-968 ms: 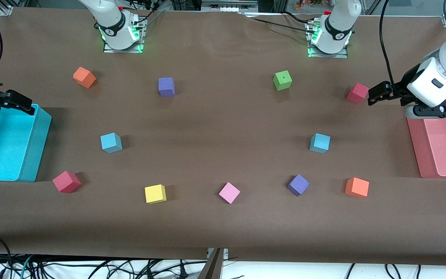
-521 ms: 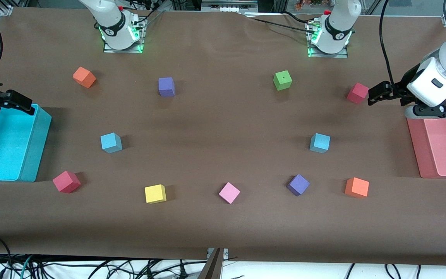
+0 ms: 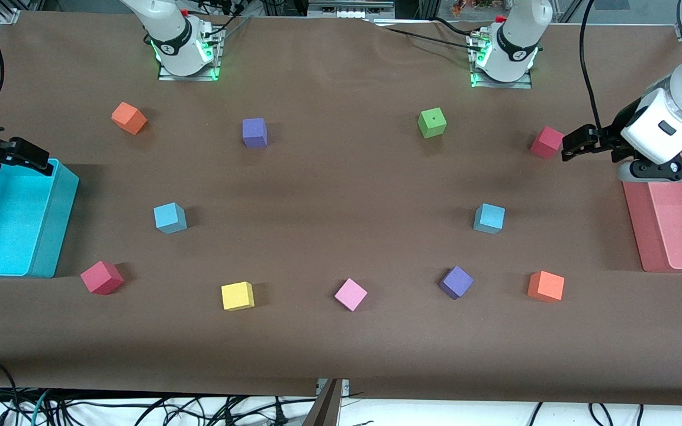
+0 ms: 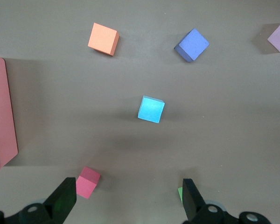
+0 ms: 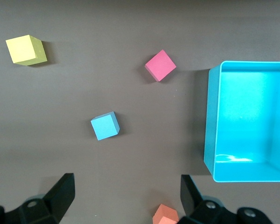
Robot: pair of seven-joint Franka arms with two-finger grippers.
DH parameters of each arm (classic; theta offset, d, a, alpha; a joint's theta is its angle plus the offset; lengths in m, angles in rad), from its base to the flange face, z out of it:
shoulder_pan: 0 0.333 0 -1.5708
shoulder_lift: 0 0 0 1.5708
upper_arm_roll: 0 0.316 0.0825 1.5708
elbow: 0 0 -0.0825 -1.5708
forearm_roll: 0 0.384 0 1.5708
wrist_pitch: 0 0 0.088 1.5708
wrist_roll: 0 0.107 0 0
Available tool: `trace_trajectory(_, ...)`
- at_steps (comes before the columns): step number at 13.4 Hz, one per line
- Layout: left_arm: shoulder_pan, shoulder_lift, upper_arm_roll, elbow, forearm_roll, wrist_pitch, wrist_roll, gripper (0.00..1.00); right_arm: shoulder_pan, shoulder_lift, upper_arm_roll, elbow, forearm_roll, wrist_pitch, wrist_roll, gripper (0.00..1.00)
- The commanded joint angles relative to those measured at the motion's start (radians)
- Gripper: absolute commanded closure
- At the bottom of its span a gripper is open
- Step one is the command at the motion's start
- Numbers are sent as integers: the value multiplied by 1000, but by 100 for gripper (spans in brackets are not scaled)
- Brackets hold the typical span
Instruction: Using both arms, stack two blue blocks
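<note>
Open left tool (image 4: 126, 198) above blue block (image 4: 151, 109)

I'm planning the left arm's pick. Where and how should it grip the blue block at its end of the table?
Probably from straight above, fingers on two opposite side faces of the blue block. It sits flat with bare table all round, the purple block and orange block well apart. It is turned slightly, so the wrist should rotate to match. The left gripper is open.

Two blocks (image 3: 170, 218) (image 3: 489, 218) lie well apart on the table (image 3: 341, 177), one toward each arm's end.
</note>
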Motion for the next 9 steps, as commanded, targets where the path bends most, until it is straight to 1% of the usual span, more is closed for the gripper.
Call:
trace_trajectory(1,-3,12,-4,28,23,-14,14,0,-11,-1,10,0,-3,3,4,0)
trace_trajectory(3,-3,12,-4,28,23,-14,14,0,-10,4,10,0,-1,4,1,0)
trace_trajectory(5,-3,12,-4,28,24,-14,14,0,-5,39,14,0,0,9,1,0)
trace_trajectory(7,-3,12,-14,29,24,-14,14,0,15,94,18,-1,3,10,1,0)
trace_trajectory(9,-1,11,-17,29,26,-14,14,0,41,148,18,-1,26,17,1,0)
